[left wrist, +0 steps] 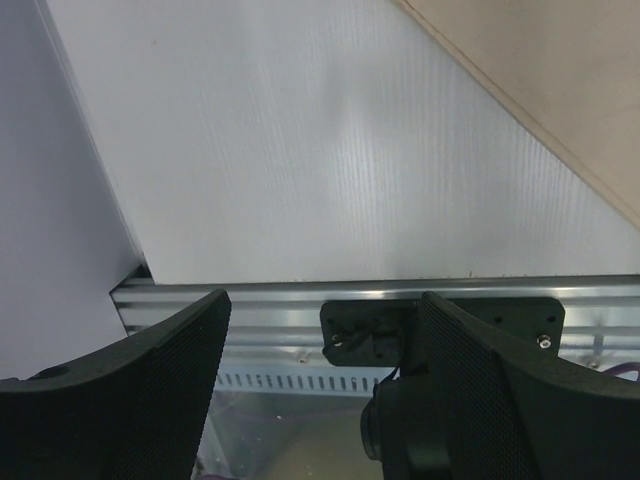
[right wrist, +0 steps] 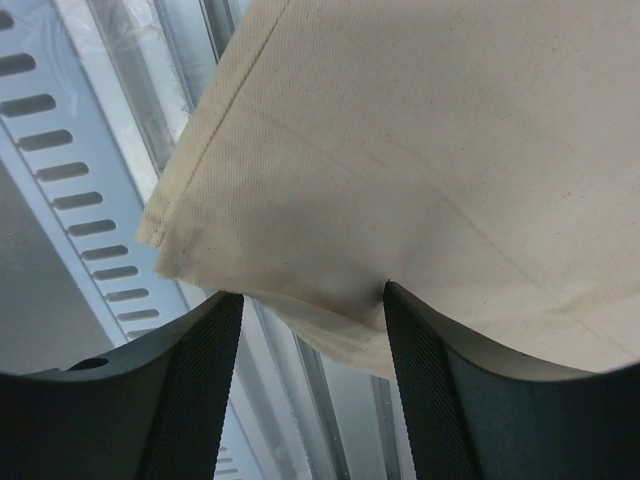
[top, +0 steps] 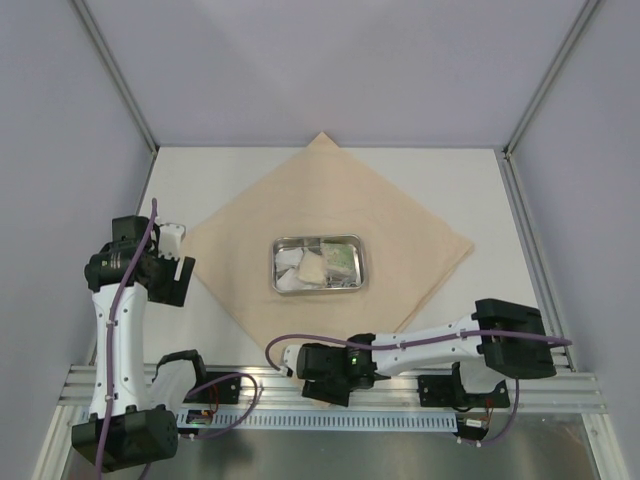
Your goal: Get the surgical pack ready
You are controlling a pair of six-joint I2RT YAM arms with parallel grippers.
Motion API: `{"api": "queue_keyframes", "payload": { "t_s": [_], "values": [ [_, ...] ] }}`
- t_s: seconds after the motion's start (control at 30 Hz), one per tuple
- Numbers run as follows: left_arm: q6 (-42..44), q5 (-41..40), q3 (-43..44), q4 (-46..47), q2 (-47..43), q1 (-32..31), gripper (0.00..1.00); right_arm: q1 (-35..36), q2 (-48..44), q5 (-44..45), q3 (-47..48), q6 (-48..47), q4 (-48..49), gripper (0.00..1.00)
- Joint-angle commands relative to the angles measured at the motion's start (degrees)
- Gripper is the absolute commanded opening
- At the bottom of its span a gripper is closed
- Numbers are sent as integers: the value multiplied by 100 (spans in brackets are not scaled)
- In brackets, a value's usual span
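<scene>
Jaws of the left gripper [top: 176,270] gaped empty beside the left corner of the large beige cloth sheet [top: 400,215], spread diamond-wise on the white worktop [top: 210,180] under the small shiny steel tray [top: 364,262]. Its wrist view caught only a cloth edge, upper right. Right gripper [right wrist: 312,296] was nearer: parted jaws straddled the near corner, unclamped.
</scene>
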Motion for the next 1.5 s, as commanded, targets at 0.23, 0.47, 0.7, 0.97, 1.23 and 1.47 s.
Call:
{"api": "queue_keyframes", "payload": {
  "t_s": [0.23, 0.47, 0.7, 0.97, 1.23, 1.47],
  "values": [
    [66, 40, 253, 111, 130, 3, 86, -349, 110, -263, -64, -230, 288, 25],
    [57, 40, 490, 76, 297, 3, 86, -534, -83, -158, 260, -362, -18, 1],
    [40, 444, 964, 59, 841, -6, 86, -1622, -497, 387, 1130, -994, -195, 1],
    [-40, 1094, 2133, 41, 1851, -6, 85, -3178, 389, 247, 2500, -1864, 95, 1],
    [-101, 1323, 2898, 120, 2775, -102, 84, -4383, 1970, 19, 4399, -1813, 174, 1],
    [-110, 1315, 3426, 199, 3565, -611, 84, -4849, 2676, 124, 5279, -1356, 60, 1]
  ]
}}
